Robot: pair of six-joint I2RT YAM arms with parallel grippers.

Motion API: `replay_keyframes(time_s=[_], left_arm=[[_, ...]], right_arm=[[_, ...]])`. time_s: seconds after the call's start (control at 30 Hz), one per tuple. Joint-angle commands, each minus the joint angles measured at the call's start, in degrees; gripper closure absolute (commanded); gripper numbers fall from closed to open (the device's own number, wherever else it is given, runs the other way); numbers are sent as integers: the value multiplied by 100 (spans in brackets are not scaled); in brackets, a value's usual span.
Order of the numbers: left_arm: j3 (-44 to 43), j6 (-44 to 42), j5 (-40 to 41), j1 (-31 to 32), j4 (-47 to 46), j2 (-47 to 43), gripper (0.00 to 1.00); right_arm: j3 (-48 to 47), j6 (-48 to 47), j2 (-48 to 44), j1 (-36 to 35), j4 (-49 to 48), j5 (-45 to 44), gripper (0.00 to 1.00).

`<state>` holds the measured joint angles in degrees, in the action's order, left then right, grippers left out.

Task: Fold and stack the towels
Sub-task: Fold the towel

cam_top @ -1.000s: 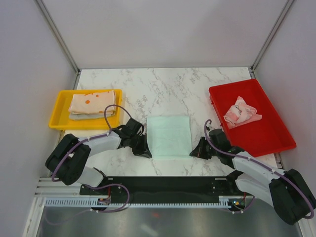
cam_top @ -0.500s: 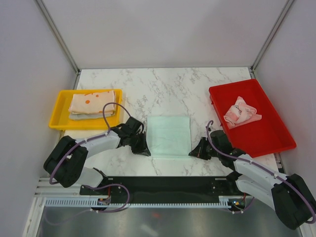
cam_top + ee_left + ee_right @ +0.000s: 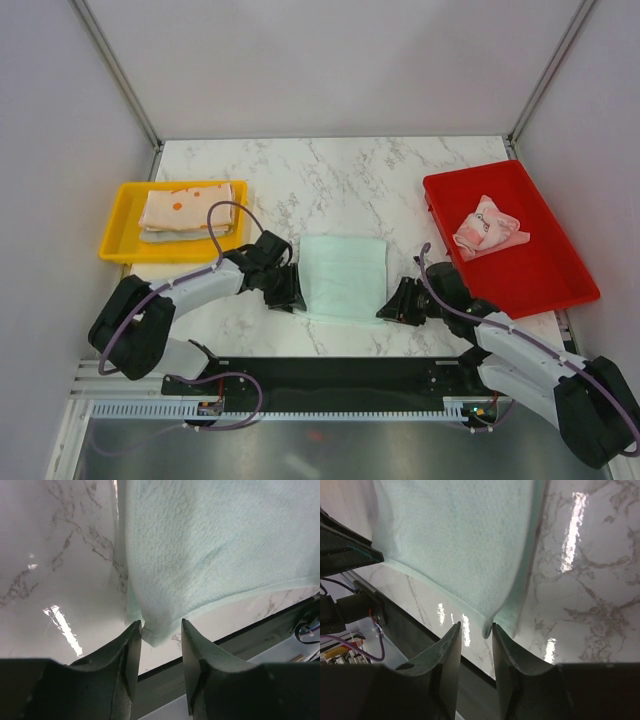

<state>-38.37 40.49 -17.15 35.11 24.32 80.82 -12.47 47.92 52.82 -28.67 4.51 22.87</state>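
Mint green towel (image 3: 343,277) spread at centre frame on marble table (image 3: 400,170); left gripper (image 3: 288,298) at its lower-left corner, jaws apart, corner unpinched between them; right gripper (image 3: 392,308) at lower-right corner, likewise parted; folded towels (image 3: 188,212) in yellow tray (image 3: 116,222), left; crumpled pink towel (image 3: 490,228) in red tray (image 3: 550,275), right.

The mint green towel (image 3: 455,545) lies on the marble table (image 3: 590,580), its corner between the parted claw (image 3: 476,627) tips.

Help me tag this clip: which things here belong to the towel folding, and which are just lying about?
Job: mint towel, folded towels, crumpled pink towel, left gripper, right gripper.
Just there: yellow tray, red tray, marble table.
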Motion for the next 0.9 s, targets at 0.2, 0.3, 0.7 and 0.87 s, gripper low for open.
replay_keyframes(time_s=[0.2, 0.3, 0.7, 0.87], left_arm=[[-1243, -454, 441, -13, 978, -365, 49], [-1296, -489, 414, -13, 1022, -338, 42], [-1629, -648, -210, -92, -252, 689, 44], [-2366, -788, -201, -364, -436, 1628, 46]], right_arm=[[-1292, -28, -88, -25, 1499, 95, 60], [-1591, 50, -26, -16, 1667, -116, 60], [-635, -247, 1415, -43, -407, -36, 64], [-440, -345, 1496, -43, -513, -346, 69]])
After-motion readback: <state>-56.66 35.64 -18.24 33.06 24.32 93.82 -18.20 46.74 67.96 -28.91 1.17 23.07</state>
